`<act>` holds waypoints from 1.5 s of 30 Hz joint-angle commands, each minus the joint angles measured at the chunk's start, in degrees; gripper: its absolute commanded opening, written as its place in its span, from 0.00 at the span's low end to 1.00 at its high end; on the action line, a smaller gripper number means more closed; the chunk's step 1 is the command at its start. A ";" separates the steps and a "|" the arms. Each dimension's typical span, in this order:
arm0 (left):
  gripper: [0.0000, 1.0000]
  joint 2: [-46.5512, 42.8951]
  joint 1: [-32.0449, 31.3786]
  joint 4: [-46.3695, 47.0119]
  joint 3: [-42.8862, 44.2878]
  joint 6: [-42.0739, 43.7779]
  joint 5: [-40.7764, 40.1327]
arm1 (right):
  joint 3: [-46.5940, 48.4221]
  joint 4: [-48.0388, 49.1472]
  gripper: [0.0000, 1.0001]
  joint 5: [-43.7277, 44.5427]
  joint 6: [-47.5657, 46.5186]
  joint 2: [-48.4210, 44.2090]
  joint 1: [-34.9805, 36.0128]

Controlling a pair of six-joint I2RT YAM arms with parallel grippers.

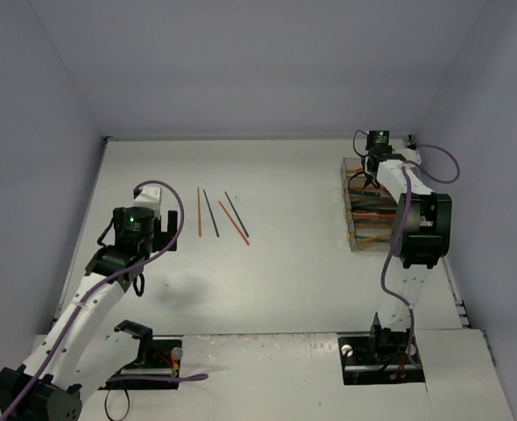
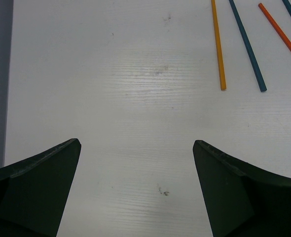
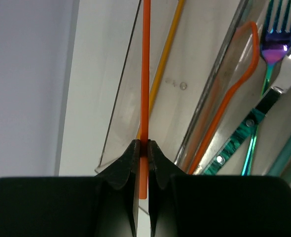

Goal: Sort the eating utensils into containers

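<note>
White worktop (image 1: 285, 281) lies under both arms. Right hand (image 3: 143, 143) is pressed tight on an orange chopstick (image 3: 146, 74), over the end bin (image 3: 128, 113) where a yellow chopstick (image 3: 163, 64) lies. It should line the stick up with the bin, go low, then let go. Left hand (image 2: 136, 142) is spread wide near four loose chopsticks (image 1: 221, 215).

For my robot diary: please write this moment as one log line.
right tool: shut on orange chopstick above bin | left tool: open | four chopsticks on table

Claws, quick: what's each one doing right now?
Left claw: open, holding nothing.
Right claw: closed on an orange chopstick.
</note>
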 commanded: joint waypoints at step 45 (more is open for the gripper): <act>0.97 2.60 0.27 2.97 1.14 0.40 2.17 | -2.79 2.48 0.59 -18.92 -64.37 -3.90 41.12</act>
